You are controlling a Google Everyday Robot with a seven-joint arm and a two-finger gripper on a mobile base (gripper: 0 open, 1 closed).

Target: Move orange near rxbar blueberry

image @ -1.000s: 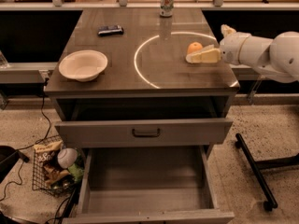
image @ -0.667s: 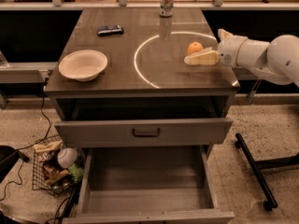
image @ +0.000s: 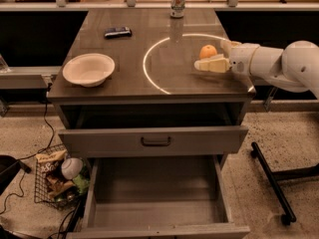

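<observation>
The orange (image: 208, 51) sits on the brown table top at the right side, just inside a bright ring of light. My gripper (image: 211, 55) reaches in from the right at table height and is open, with one pale finger (image: 212, 64) in front of the orange and the other behind it. The orange rests on the table between them. The rxbar blueberry (image: 118, 32), a dark flat bar, lies toward the back of the table, left of centre, well away from the orange.
A white bowl (image: 88, 68) stands at the table's front left. A green-and-white can (image: 178, 1) stands upright at the back edge. The bottom drawer (image: 154, 203) below is pulled open. A wire basket (image: 57, 178) of items sits on the floor at left.
My gripper has slid a little to the left along the orange. The orange has stayed where it was.
</observation>
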